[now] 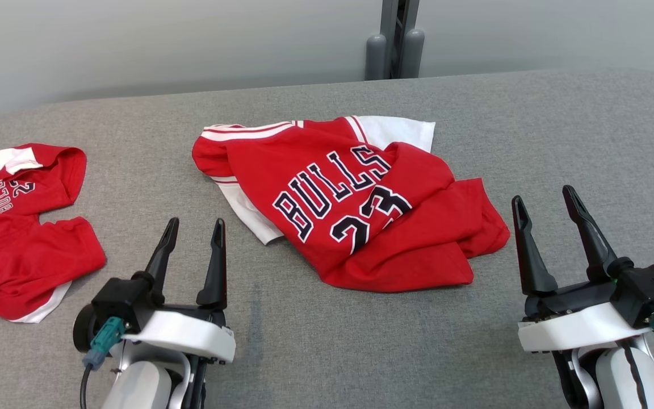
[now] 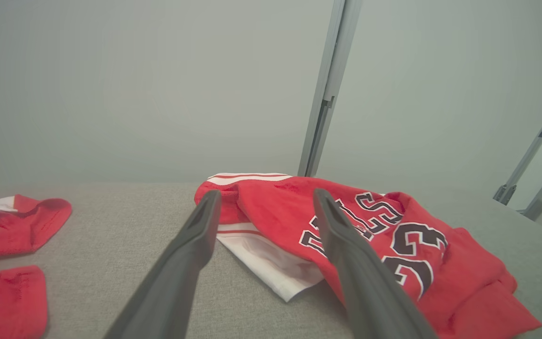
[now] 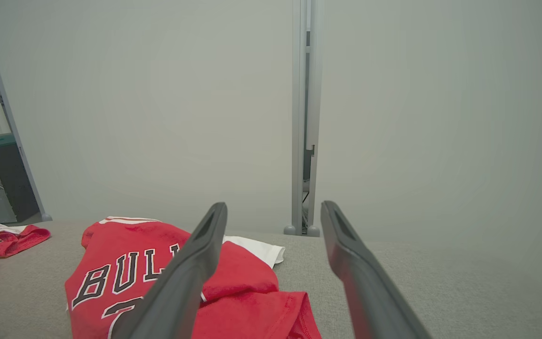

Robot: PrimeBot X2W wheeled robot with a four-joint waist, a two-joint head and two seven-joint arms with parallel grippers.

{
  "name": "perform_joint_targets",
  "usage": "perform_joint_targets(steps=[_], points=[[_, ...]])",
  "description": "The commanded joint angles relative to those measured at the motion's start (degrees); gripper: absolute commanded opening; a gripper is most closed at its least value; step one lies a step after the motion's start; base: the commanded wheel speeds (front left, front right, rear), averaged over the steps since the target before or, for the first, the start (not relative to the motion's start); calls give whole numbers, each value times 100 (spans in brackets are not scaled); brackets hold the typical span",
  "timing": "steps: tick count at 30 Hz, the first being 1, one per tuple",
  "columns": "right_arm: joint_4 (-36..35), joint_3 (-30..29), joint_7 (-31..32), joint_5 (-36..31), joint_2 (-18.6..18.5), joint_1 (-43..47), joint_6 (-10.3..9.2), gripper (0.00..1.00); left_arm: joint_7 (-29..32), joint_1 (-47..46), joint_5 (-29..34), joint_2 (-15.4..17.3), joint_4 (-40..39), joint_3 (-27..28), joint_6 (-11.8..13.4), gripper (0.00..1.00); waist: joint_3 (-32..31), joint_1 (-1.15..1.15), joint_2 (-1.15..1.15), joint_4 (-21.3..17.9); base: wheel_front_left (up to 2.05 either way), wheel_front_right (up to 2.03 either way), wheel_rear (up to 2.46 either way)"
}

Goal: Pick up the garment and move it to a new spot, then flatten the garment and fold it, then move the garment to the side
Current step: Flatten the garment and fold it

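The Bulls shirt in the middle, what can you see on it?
The Bulls shirt is soft-looking red cloth with white trim and stripes, plus black, white-edged letters BULLS and number 23. It lies crumpled, partly folded over itself, mid-way on the grey table. The open left hand and right hand sit near it without touching.

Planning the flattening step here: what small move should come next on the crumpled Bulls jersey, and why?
Probably ease the left gripper forward to the Bulls jersey at its white near corner: the jersey lies bunched, and the right gripper is open, empty too.
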Motion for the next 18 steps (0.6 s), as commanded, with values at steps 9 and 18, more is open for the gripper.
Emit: perform_joint_targets(steps=[9,18], points=[[37,22,-13,37,-29,79,-2,100,-27,360,288,-278,-197,213,-180,100,-72,0,0,59,0,0,0],[678,35,101,-27,-75,-600,-2,100,-27,152,375,-370,-69,165,-312,100,261,0,0,377,0,0,0]])
